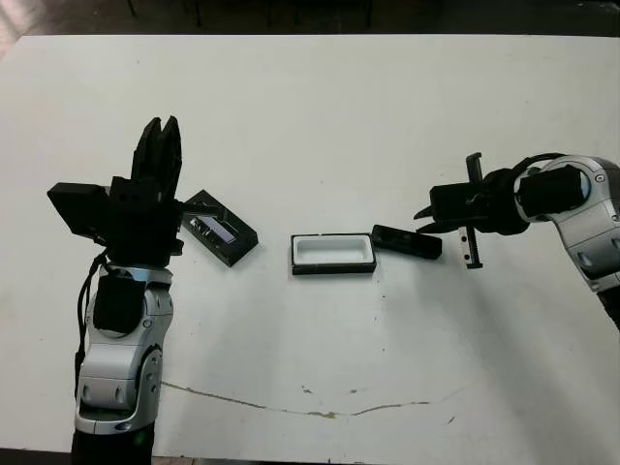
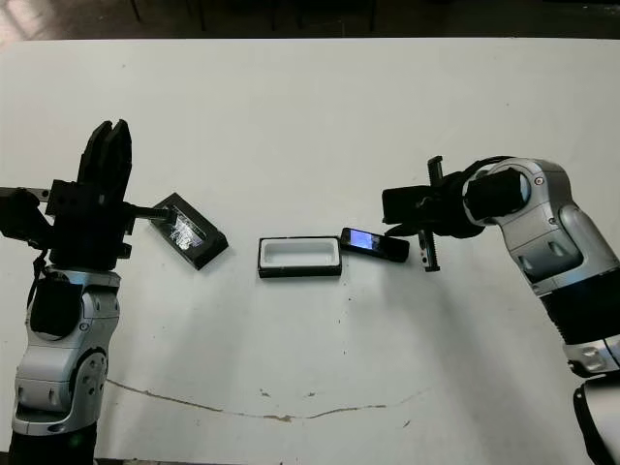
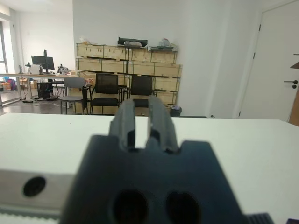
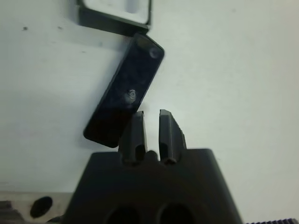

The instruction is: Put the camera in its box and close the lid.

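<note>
Here our slim black bar-shaped camera point(image 2: 374, 244) lies just beside the white-lined black box point(image 2: 299, 257); rigid and probably slick, best pinched across its narrow sides. Our right gripper point(image 4: 150, 119), nearly closed, holds nothing.

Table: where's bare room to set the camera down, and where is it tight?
Free: the table's far half beyond the box, and the near strip. Crowded: the middle row, with lid, box and camera between left claw and right claw.
</note>
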